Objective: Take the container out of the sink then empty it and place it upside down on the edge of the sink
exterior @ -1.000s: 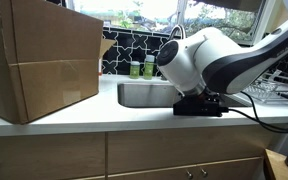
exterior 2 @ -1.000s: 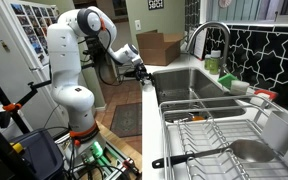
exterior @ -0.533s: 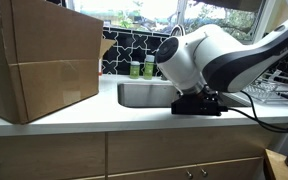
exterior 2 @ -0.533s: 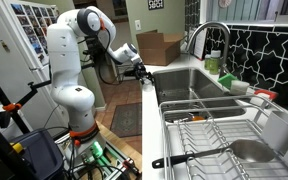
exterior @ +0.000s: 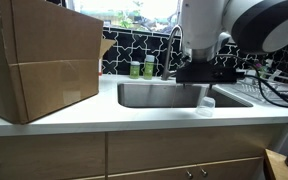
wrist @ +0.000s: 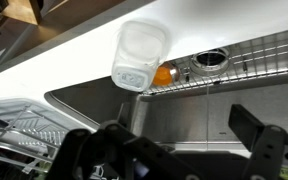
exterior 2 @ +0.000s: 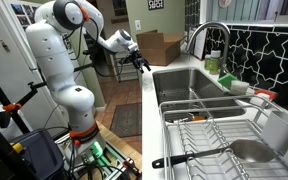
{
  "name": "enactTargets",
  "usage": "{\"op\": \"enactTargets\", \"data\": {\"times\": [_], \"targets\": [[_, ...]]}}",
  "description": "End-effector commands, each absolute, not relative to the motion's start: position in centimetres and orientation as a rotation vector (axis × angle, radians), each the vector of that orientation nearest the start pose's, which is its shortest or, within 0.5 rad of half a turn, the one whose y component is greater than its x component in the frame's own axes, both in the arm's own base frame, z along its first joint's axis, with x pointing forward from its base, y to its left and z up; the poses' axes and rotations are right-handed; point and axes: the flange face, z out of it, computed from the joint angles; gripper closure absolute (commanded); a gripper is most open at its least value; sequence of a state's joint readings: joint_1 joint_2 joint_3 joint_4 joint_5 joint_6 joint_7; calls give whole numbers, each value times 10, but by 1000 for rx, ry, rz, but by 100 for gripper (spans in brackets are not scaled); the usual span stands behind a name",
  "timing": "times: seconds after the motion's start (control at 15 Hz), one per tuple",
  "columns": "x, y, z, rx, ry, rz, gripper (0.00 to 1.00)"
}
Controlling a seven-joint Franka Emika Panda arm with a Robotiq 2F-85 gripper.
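Observation:
The container (wrist: 139,55), a small translucent whitish cup, stands on the white counter right at the near edge of the sink (wrist: 174,110); its flat end faces the wrist camera, so it looks mouth down. An exterior view shows the container (exterior: 206,103) on the counter in front of the sink (exterior: 154,95). My gripper (exterior: 205,80) hangs a short way above it, open and empty. In the wrist view the gripper (wrist: 169,150) shows dark fingers (wrist: 264,140) spread wide, with nothing between them. In an exterior view the gripper (exterior 2: 142,63) hovers over the counter strip beside the sink (exterior 2: 189,85).
A big cardboard box (exterior: 39,60) fills the counter beside the sink. Green bottles (exterior: 142,68) and the tall faucet (exterior: 174,45) stand behind it. A wire dish rack (exterior 2: 224,140) holds utensils. An orange item (wrist: 162,74) lies on the wire grid (wrist: 244,55) in the basin.
The arm has risen from low on the counter edge to above it. The container now stands alone on the sink's edge, free of the gripper.

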State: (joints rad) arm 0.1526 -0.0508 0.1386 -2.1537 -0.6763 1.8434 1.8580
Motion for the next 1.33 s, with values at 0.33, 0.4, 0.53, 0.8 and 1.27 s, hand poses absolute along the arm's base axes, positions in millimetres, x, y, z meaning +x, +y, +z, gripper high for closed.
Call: {"op": "enactTargets", "data": {"times": [0.33, 0.4, 0.53, 0.8, 1.27], "targets": [[461, 54, 486, 2502, -1407, 354, 0], [457, 49, 490, 2533, -1376, 326, 0], [451, 41, 495, 2581, -1294, 296, 0], [439, 26, 500, 2653, -1110, 298, 0], [416, 3, 505, 2742, -974, 283, 0]]}}
